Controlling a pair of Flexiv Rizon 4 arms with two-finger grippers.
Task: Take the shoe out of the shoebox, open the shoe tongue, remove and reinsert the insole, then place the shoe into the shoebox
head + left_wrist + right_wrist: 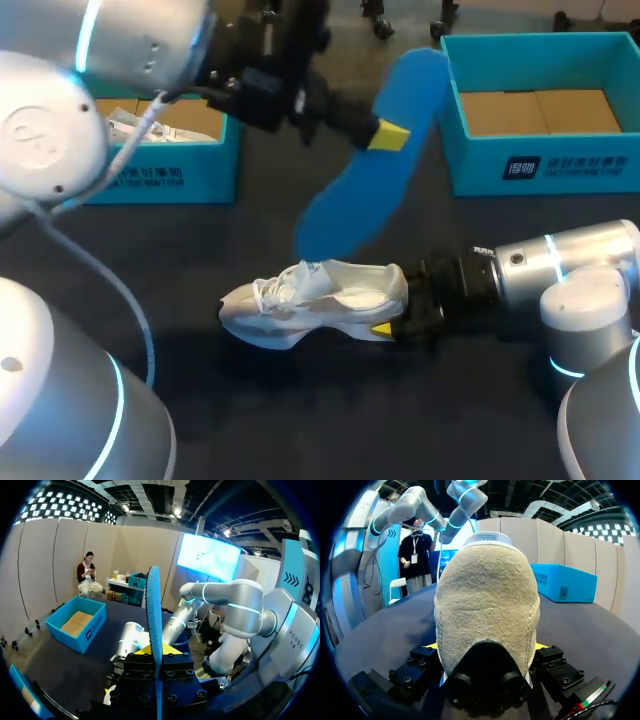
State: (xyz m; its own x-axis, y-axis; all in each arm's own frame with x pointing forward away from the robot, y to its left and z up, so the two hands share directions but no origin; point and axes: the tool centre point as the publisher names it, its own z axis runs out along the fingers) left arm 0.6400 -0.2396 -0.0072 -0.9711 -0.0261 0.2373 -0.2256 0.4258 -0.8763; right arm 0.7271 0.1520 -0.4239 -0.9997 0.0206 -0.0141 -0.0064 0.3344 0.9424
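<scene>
In the head view a white shoe stands upright on the dark table, toe to the left. My right gripper is shut on its heel. From the right wrist the beige heel of the shoe fills the space between the fingers of the right gripper. My left gripper hangs above the table, shut on a blue insole, which slants down toward the shoe. In the left wrist view the insole stands edge-on out of the left gripper.
An open blue shoebox with a bare cardboard floor stands at the back right; it also shows as the shoebox. A second blue box at the back left holds something white. My left arm crosses above that box.
</scene>
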